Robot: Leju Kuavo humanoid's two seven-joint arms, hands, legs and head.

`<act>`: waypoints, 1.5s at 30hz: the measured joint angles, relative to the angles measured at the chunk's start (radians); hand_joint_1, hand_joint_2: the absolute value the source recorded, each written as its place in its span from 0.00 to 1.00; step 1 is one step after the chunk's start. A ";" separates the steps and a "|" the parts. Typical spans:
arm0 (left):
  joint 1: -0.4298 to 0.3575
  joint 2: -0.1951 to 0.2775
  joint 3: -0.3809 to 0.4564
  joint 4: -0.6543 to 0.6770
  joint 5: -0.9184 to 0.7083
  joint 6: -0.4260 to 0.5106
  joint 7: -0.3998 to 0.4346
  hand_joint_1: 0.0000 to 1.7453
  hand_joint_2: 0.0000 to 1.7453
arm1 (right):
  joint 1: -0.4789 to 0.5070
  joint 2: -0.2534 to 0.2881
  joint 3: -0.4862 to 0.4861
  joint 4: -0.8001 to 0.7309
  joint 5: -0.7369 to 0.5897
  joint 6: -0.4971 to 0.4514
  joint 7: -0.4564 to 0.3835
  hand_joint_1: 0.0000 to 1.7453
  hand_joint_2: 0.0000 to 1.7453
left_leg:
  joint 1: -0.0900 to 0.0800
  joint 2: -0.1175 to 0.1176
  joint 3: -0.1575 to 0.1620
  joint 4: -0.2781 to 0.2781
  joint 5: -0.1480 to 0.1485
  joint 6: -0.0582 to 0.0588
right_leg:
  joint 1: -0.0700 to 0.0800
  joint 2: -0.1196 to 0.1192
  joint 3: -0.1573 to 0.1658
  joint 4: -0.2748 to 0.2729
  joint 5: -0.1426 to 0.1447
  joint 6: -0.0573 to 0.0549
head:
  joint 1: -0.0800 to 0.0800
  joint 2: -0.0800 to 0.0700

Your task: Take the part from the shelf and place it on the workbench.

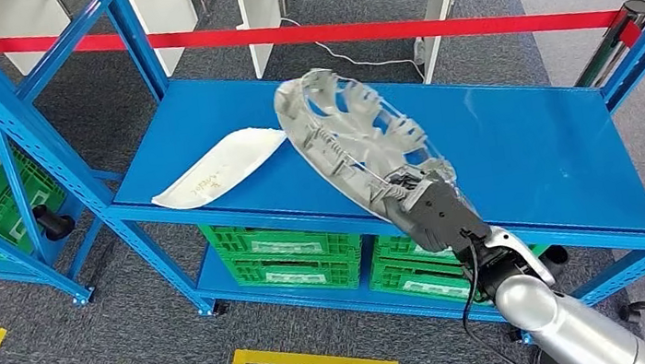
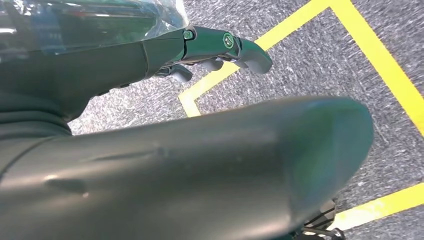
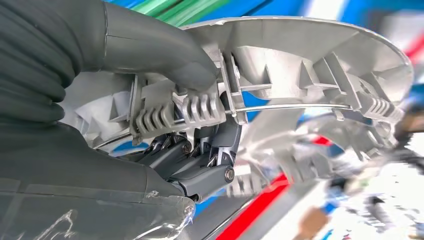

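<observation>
Our right hand (image 3: 150, 125) has its thumb and fingers (image 3: 200, 170) clamped on the rim of the silver part (image 1: 355, 136), held tilted above the blue shelf (image 1: 537, 146). We judge it lifted but not delivered. Our left hand (image 2: 165, 55) hangs over the floor, fingers loosely extended, holding nothing.

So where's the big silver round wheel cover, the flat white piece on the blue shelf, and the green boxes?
Silver round wheel cover (image 1: 345, 128): head view, on its ribbed inner face.
Flat white piece (image 1: 219, 167): head view, on its middle.
Green boxes (image 1: 281, 252): head view, on the front wall of the left one under the shelf.
</observation>
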 joint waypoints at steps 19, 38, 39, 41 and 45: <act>0.004 -0.017 0.008 -0.001 -0.012 0.088 -0.091 0.00 0.75 | 0.039 0.084 0.014 -0.314 -0.620 0.149 -0.361 1.00 1.00 | 0.000 0.000 0.000 0.000 0.000 -0.001 | 0.000 0.000 0.000 0.000 0.000 0.000 | 0.000 0.000; 0.005 -0.019 0.007 -0.001 -0.031 0.110 -0.105 0.00 1.00 | 0.099 0.224 0.052 -0.348 -0.869 0.484 -0.550 1.00 1.00 | 0.001 0.000 0.000 -0.001 -0.001 -0.002 | 0.001 0.000 0.000 0.000 -0.001 -0.002 | 0.000 0.000; 0.005 -0.019 0.007 -0.001 -0.032 0.111 -0.105 0.00 1.00 | 0.100 0.228 0.054 -0.348 -0.869 0.486 -0.551 1.00 1.00 | 0.001 0.000 0.000 -0.001 -0.001 -0.002 | 0.001 0.000 0.000 0.000 -0.001 -0.002 | 0.000 0.000; 0.005 -0.019 0.007 -0.001 -0.033 0.117 -0.105 0.00 1.00 | 0.102 0.235 0.058 -0.347 -0.869 0.488 -0.553 1.00 1.00 | 0.001 0.000 0.000 -0.001 -0.001 -0.002 | 0.001 0.000 0.000 0.000 -0.001 -0.002 | 0.000 0.000; 0.005 -0.019 0.007 -0.001 -0.038 0.136 -0.106 0.00 1.00 | 0.111 0.245 0.062 -0.347 -0.869 0.490 -0.553 1.00 1.00 | 0.001 0.000 0.000 -0.001 -0.001 -0.002 | 0.001 0.000 0.000 0.000 -0.001 -0.002 | 0.000 0.000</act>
